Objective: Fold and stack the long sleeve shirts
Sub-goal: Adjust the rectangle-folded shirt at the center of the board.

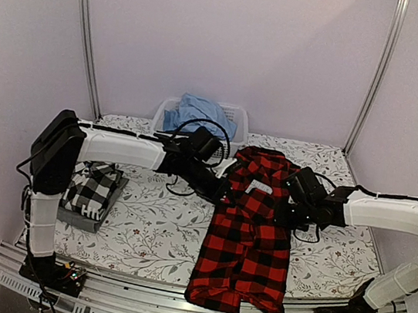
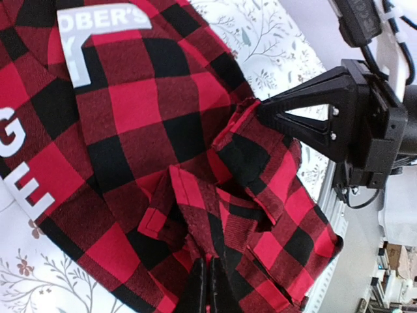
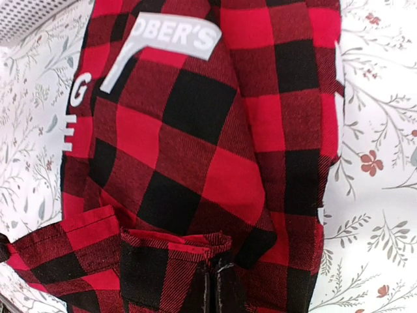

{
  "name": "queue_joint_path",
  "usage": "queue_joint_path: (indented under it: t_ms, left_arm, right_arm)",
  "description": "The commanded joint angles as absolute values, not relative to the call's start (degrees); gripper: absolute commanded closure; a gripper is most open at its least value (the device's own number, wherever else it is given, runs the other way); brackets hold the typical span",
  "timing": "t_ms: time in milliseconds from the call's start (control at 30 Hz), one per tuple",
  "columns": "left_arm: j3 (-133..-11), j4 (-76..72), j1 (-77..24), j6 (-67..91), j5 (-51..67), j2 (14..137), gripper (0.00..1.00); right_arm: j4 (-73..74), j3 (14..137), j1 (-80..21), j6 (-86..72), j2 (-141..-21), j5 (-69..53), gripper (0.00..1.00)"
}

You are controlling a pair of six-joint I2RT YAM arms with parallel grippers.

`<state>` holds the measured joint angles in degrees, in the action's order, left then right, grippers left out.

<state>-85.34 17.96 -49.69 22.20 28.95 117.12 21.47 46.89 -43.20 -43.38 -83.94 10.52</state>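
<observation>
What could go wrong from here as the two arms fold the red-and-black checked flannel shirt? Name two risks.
1. The red-and-black checked flannel shirt hangs its lower end over the near edge of the floral-print table; a pull could slide it off.
2. The left gripper and right gripper each pinch bunched cloth, so the fold may come out creased or lopsided.

The left claw (image 2: 208, 277) is pinched tight on a bunched-up bit of the red and black shirt (image 2: 143, 111), and the shirt spreads out in front of it. In front of it and to the right, the black right claw (image 2: 264, 109) touches a fold of the same shirt with its tip. Far in front and to the left is a white patch with letters (image 2: 111, 18), and a flowery table cloth (image 2: 260, 39) shows past the shirt.
</observation>
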Motion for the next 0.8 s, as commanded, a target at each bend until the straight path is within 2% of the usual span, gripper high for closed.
queue_joint_path:
  t_ms: [0,333,400,467,533,600,667,700,767]
  left_arm:
    - [-87.2,14.6,-49.9,19.1,28.2,115.7,1.0]
    - [-97.3,16.5,-46.3,17.9,26.2,125.6,1.0]
    - [-99.1,17.6,-45.6,18.2,25.7,128.4,1.0]
    - [-100.2,18.2,-44.8,18.8,25.2,130.7,0.98]
    - [-101.6,19.3,-44.0,19.5,24.3,132.8,0.86]
    - [-102.4,19.9,-43.4,20.0,23.4,133.8,0.78]
    - [-102.4,20.0,-42.9,20.5,22.9,133.4,0.61]
    - [-102.0,20.0,-42.8,20.6,22.6,132.7,0.56]
    - [-100.8,19.6,-42.8,20.4,21.7,130.3,0.52]
  right_arm:
    - [21.6,48.7,-43.5,-45.2,-81.3,16.8,1.0]
    - [19.1,53.0,-40.9,-45.1,-87.2,22.8,0.99]
    - [17.9,53.4,-40.2,-44.1,-89.3,22.1,0.94]
    - [17.6,54.2,-39.9,-43.4,-91.5,21.7,0.84]
    - [17.7,54.6,-39.3,-43.0,-92.9,21.1,0.75]
    - [18.1,55.0,-39.0,-42.7,-92.6,21.1,0.64]
    - [19.5,55.6,-39.0,-42.4,-91.3,21.5,0.54]
    - [20.3,55.9,-39.0,-42.2,-90.6,21.5,0.5]
    - [22.2,56.4,-39.2,-41.8,-88.5,20.9,0.48]
